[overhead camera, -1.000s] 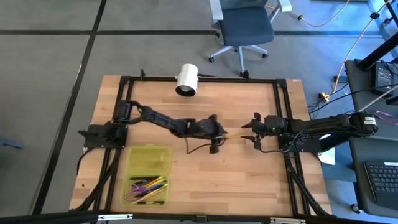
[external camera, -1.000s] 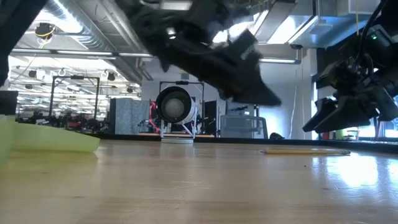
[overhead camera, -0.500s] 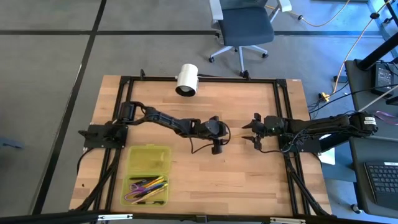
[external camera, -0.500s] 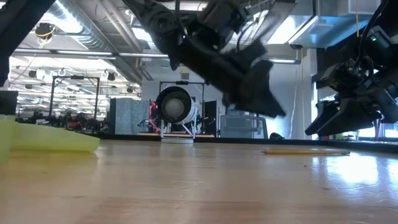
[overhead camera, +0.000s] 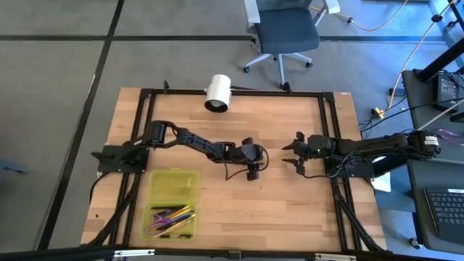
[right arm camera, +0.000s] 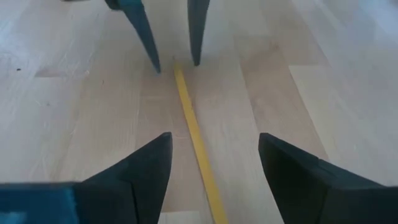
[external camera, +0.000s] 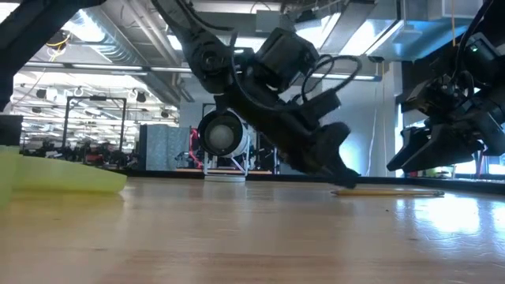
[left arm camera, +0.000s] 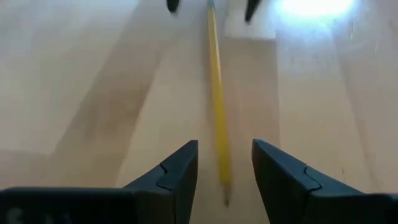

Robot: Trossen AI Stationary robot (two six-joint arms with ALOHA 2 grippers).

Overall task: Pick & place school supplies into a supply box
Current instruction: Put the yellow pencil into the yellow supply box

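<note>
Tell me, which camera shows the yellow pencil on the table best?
The left wrist view: the yellow pencil runs lengthwise between the left gripper's open fingers. The right wrist view shows it too, the low view a thin line, the high view barely anything.

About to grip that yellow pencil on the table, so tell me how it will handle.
The yellow pencil looks thin, straight and rigid, so probably light and stiff. Lying flat on the smooth wooden table, it may roll or skid if nudged. The left gripper straddles one end; gripped there, it may pivot.
</note>
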